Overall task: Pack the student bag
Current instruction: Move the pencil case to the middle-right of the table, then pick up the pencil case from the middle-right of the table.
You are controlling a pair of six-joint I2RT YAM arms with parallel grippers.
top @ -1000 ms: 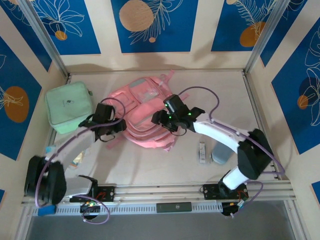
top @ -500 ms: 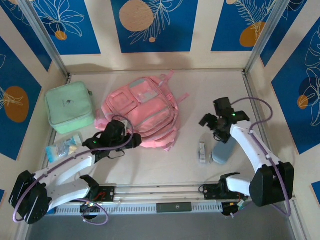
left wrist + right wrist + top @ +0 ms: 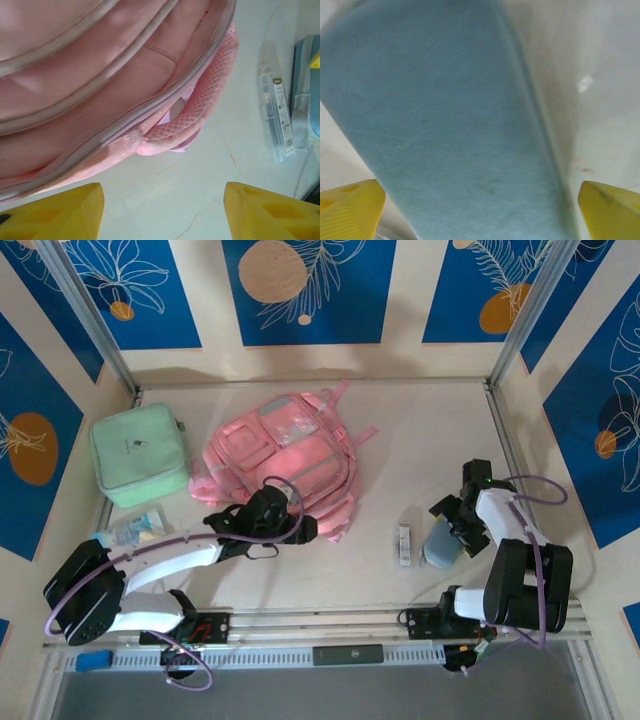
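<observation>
Hovering open-clawed at the bag's near edge.
Bag (image 3: 285,455) lies flat mid-table: soft pink fabric, probably light and floppy, likely to sag if pinched by loose cloth, so the padded mesh strap (image 3: 200,112) looks the surest hold. Left gripper (image 3: 162,212) sits just near of the bag, its 2 fingers apart over bare table. Right of the bag, right gripper (image 3: 480,210) spreads wide astride a matte blue pouch (image 3: 460,125), beside a stiff clear pen box (image 3: 275,120). Left of the bag sits a mint square case (image 3: 138,452).
</observation>
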